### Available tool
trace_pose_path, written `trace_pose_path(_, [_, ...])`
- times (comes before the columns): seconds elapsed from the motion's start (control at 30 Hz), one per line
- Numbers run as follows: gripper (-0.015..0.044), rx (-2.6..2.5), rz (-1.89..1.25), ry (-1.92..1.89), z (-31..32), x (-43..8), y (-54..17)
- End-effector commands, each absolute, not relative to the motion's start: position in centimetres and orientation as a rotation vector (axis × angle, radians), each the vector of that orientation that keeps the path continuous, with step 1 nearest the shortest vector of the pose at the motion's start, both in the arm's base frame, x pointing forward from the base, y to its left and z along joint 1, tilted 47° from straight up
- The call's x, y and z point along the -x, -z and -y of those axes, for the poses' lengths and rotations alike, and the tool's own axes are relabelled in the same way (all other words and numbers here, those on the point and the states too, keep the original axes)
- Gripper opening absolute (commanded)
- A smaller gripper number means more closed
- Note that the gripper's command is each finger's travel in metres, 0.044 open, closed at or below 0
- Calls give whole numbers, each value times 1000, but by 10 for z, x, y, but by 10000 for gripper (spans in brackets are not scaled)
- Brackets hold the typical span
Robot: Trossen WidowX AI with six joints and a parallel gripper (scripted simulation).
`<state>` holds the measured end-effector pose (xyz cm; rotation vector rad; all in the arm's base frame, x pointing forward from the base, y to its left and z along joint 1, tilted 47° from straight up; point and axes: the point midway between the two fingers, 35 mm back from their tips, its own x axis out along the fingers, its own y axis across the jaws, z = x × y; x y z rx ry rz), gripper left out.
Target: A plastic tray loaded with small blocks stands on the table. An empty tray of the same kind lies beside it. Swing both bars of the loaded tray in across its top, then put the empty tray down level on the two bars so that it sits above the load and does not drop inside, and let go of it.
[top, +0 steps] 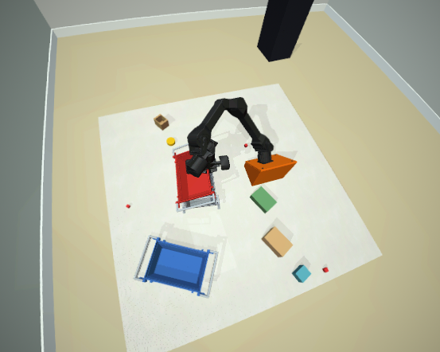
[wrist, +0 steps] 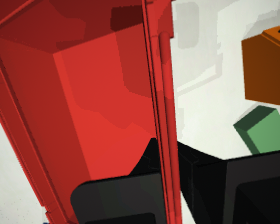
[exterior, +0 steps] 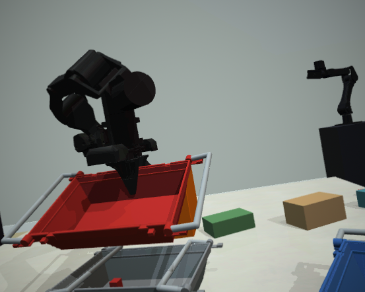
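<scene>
The grey loaded tray (top: 202,201) (exterior: 153,259) stands on the table with a red block (exterior: 115,282) inside. Its two wire bars (exterior: 97,269) lie across its top. The empty red tray (top: 182,175) (exterior: 120,236) (wrist: 27,125) hangs above it, roughly level, its own bars out over its ends. In the top view the red tray hides most of the grey tray. My gripper (exterior: 133,185) (wrist: 158,141) is shut on the red tray's long side wall, one finger inside and one outside. The exact height gap is hard to judge.
A blue tray (top: 177,263) stands at the front left. The orange wedge (top: 270,171) under my arm's base, a green block (top: 263,199), a tan block (top: 277,241) and a teal block (top: 301,273) stand to the right. A yellow disc (top: 170,141) and brown box (top: 161,122) lie behind.
</scene>
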<state>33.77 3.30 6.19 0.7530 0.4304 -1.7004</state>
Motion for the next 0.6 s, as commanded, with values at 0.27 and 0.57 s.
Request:
trace_pose_path(0.27, [0,-763,-425,1677,-40,-340,-65])
trace_pose_path(0.57, [0,-764,-425,1676,-33,-340,-59])
